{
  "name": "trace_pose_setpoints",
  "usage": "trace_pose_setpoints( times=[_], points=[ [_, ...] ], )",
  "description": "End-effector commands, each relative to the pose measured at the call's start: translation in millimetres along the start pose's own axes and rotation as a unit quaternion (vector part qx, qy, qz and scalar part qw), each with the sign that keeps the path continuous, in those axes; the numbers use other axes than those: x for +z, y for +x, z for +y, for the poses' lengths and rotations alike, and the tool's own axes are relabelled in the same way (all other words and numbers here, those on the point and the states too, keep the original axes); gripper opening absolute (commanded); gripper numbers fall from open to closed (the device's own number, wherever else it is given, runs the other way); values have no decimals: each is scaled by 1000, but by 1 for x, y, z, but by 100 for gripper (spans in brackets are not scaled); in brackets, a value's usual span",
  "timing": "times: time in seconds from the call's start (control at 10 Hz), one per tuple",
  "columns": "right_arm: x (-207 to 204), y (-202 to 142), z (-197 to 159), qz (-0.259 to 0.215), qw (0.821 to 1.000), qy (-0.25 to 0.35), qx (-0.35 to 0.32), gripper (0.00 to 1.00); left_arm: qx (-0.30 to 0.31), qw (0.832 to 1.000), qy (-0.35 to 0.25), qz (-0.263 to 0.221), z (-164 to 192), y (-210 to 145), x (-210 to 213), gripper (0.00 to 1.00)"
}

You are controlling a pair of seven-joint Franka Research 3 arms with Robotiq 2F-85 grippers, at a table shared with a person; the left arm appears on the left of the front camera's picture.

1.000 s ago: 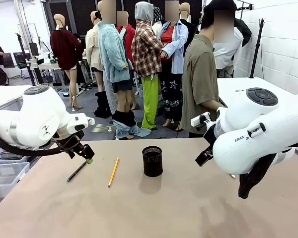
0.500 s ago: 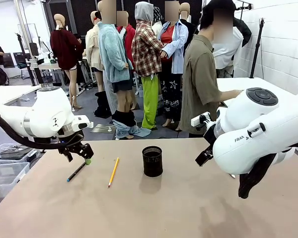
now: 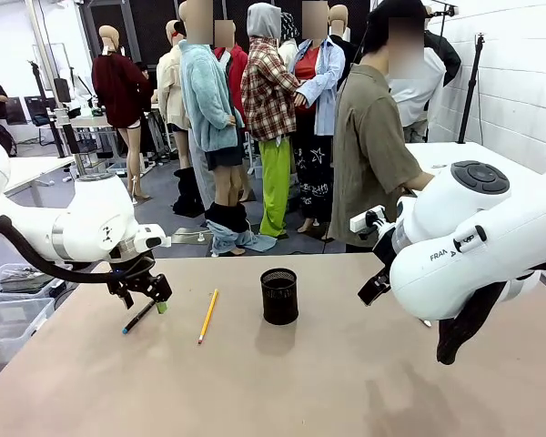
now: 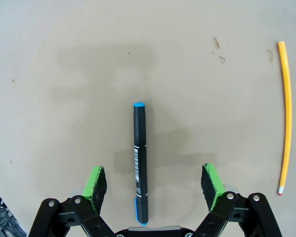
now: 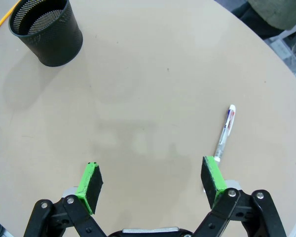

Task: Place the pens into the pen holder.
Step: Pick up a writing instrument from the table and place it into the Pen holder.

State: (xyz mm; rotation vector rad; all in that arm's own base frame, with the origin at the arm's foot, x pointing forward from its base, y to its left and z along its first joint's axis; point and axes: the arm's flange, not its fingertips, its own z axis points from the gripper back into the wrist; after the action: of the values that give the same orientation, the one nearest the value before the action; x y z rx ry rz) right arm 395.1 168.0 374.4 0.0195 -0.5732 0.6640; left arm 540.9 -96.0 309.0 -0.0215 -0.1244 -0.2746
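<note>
Left end effector (image 4: 154, 178) is down low over the counter (image 3: 346, 382), green pads (image 4: 95, 181) spread wide, and the dark pen with blue ends (image 4: 140, 163) lies right between them. It runs along the line of the fingers, a little nearer one pad, and touches neither. From the front, that end effector (image 3: 155, 296) hangs just over the far end of the dark pen (image 3: 139, 317), out on the counter's left side. Just beyond it lies the yellow pencil (image 3: 207, 316), flat on the counter and apart from the pen; the wrist camera catches the pencil (image 4: 285, 118) off at the edge, with a reddish eraser tip at one end. Over to the right end effector (image 5: 151, 177): its pads are apart too, with bare counter between them. The silvery-white pen (image 5: 225, 133) lies flat just outside one pad, not touching it. The black mesh pen holder (image 5: 47, 32) stands upright well away from those fingers, and its mesh floor shows through the open mouth. From the front, the pen holder (image 3: 279, 296) sits mid-counter, between the pencil and the right arm.
</note>
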Motion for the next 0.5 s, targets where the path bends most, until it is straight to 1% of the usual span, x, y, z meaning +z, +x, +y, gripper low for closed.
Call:
trace_pose_setpoints(
  times=[0.0,0.1,0.2,0.4],
  points=[
    [0,0,0,0,1000,0,0,100,18,1000,8,-4,2,8,1,100],
    [0,0,0,0,1000,0,0,100,17,1000,10,-1,2,9,1,100],
    [0,0,0,0,1000,0,0,100,8,1000,5,4,2,9,1,83],
    [0,0,0,0,1000,0,0,100,11,1000,6,21,2,9,2,43]
  ],
)
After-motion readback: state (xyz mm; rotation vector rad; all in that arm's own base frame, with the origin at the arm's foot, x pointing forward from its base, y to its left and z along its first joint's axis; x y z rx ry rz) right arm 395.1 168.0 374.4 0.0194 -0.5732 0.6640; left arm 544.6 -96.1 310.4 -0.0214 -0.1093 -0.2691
